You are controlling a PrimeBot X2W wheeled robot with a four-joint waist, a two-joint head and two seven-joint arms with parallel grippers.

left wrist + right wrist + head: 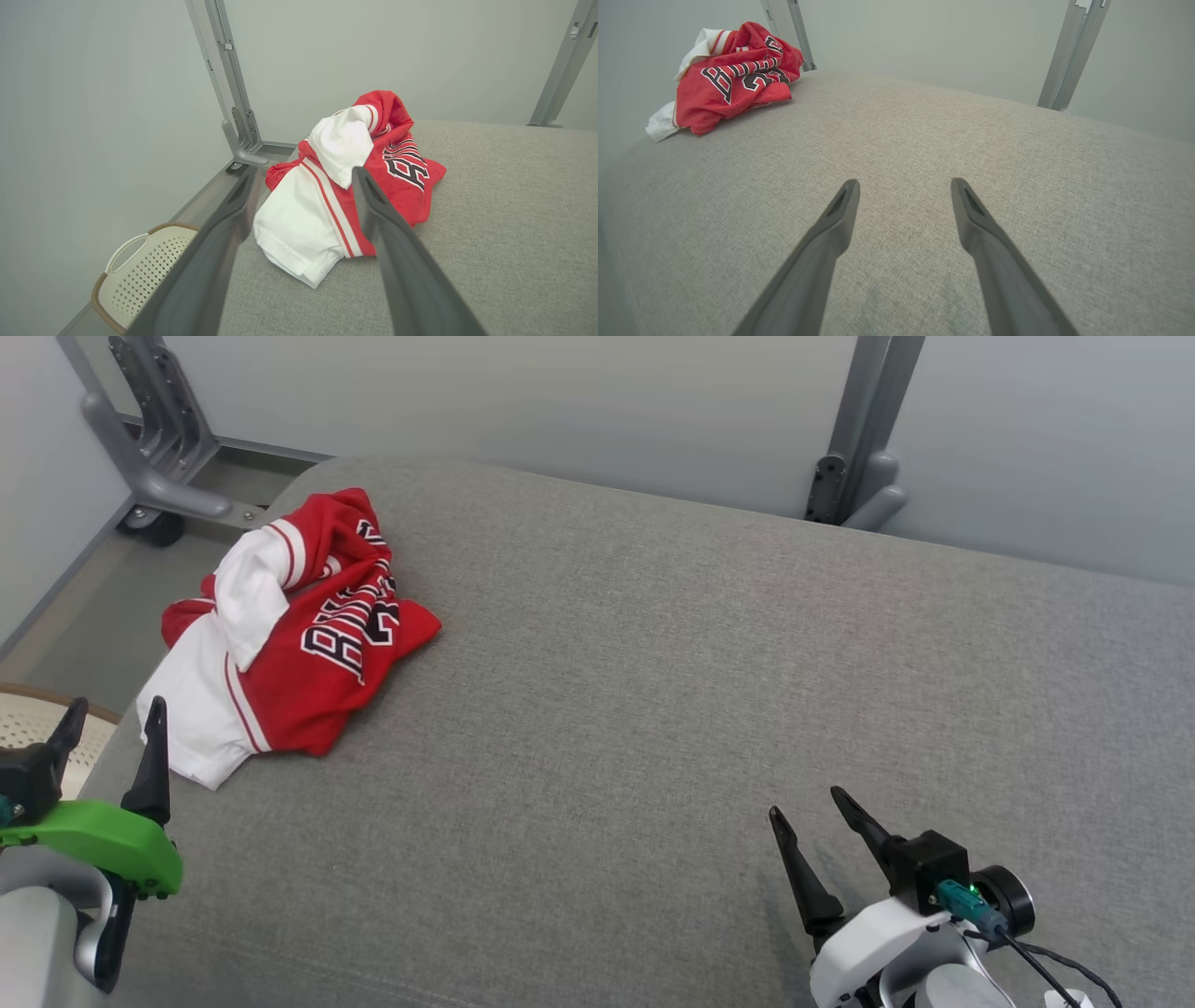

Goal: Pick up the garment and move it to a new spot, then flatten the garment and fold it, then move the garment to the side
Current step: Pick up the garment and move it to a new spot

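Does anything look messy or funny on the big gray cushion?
Yes. The red and white jersey lies crumpled in a heap at the far left of the gray cushion, its lettering bunched up. Nothing else stands out.

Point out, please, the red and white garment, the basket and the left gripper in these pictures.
garment [289,691], head view, on its red panel below the lettering.
basket [140,280], left wrist view, on its perforated cream wall.
left gripper [118,706], head view, midway between its two open fingertips.
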